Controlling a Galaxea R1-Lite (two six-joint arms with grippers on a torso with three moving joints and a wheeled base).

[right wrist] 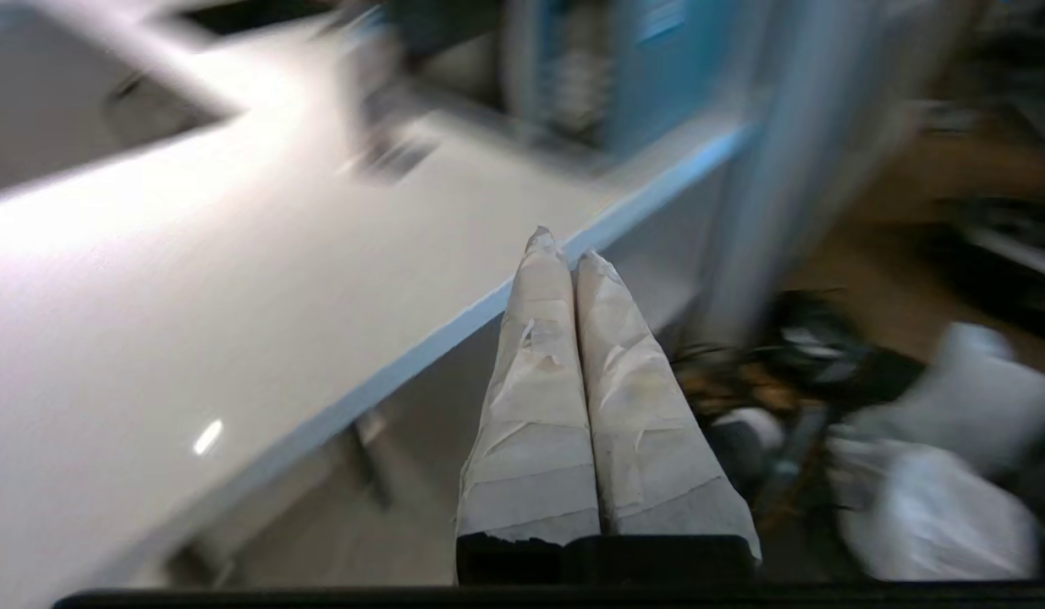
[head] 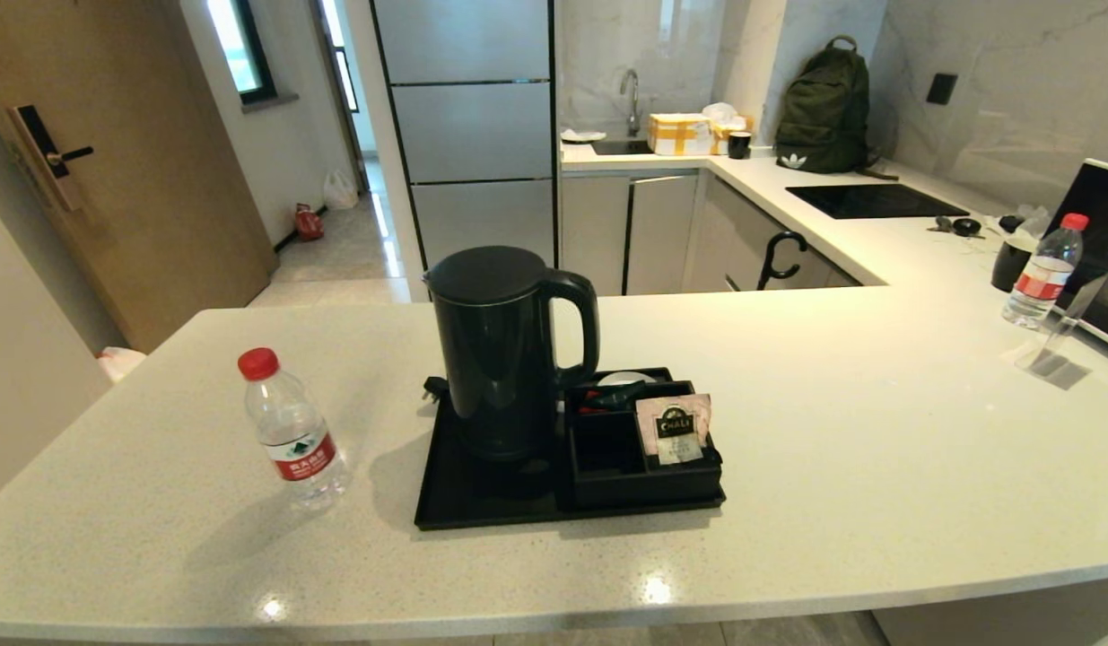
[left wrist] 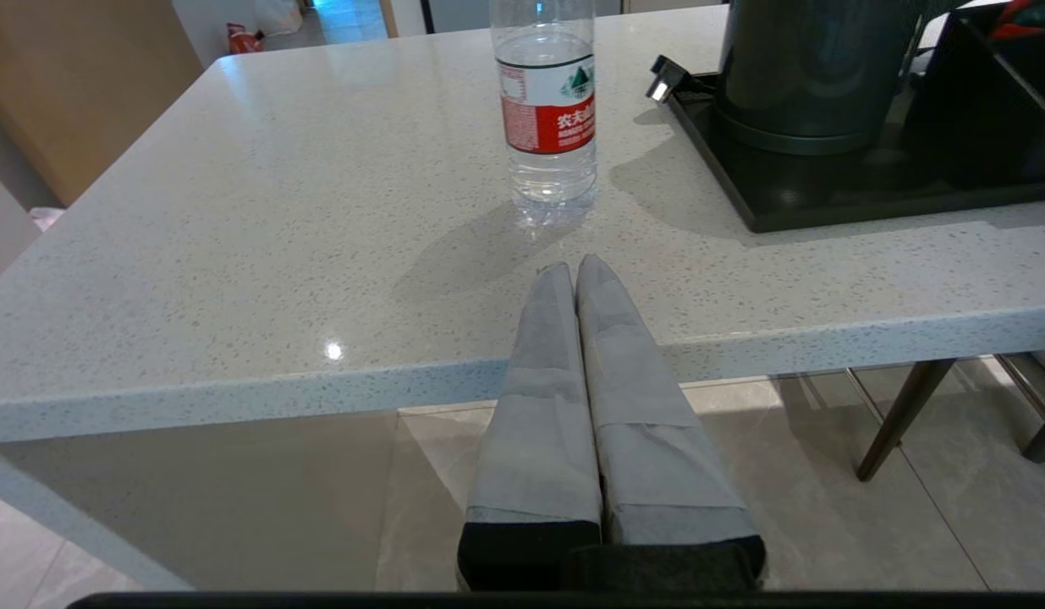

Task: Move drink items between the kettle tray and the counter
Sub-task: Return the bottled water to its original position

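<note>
A clear water bottle [head: 293, 431] with a red cap stands on the white speckled counter [head: 876, 467], left of the black kettle tray [head: 446, 502]. On the tray stands the tall black kettle [head: 495, 350]; beside it the black compartment box [head: 607, 467] holds a pinkish tea sachet [head: 674, 428]. My left gripper [left wrist: 575, 269] is shut and empty at the counter's front edge, pointing at the bottle [left wrist: 549, 110], short of it. My right gripper [right wrist: 564, 247] is shut and empty, off the counter's edge. Neither arm shows in the head view.
A second water bottle [head: 1043, 272] and a small black cup [head: 1009, 262] stand at the far right near a microwave [head: 1101, 242]. A backpack [head: 824, 112], cooktop [head: 875, 200] and sink [head: 621, 146] lie at the back. Chair legs [left wrist: 903, 414] show under the counter.
</note>
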